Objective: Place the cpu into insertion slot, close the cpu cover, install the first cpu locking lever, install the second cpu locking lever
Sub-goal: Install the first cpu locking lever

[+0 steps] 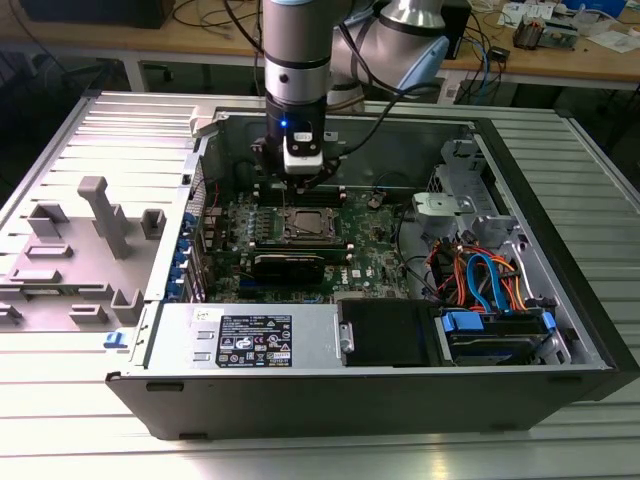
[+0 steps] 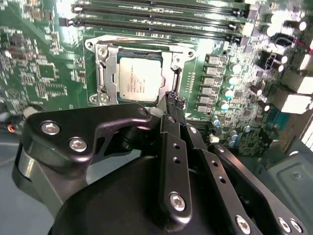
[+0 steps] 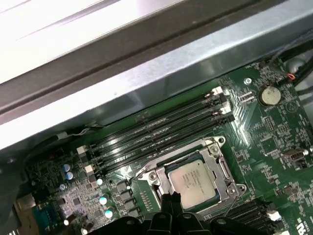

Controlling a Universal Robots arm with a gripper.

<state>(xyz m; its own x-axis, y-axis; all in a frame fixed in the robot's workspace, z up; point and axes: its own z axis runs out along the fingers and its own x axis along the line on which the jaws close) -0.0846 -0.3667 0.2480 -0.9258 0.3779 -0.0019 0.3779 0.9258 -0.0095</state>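
Gripper (image 2: 174, 102) right over the cover (image 2: 110, 68) in the second wrist view, its near edge hidden; chip (image 2: 139, 78) print too small to read.

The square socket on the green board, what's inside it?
The cpu sits in the insertion slot, its grey top showing through the window of the cpu cover. The chip hides whatever lies beneath it.

Exterior view: high, well back from the claw (image 1: 303, 178), angled down into the open case (image 1: 380, 400); both wrist views: right behind the claw (image 2: 175, 100) (image 3: 171, 198), facing down past it, sharing the cpu (image 2: 139, 78) (image 3: 192, 183) and memory slots (image 2: 156, 19) (image 3: 156, 132) just beyond.
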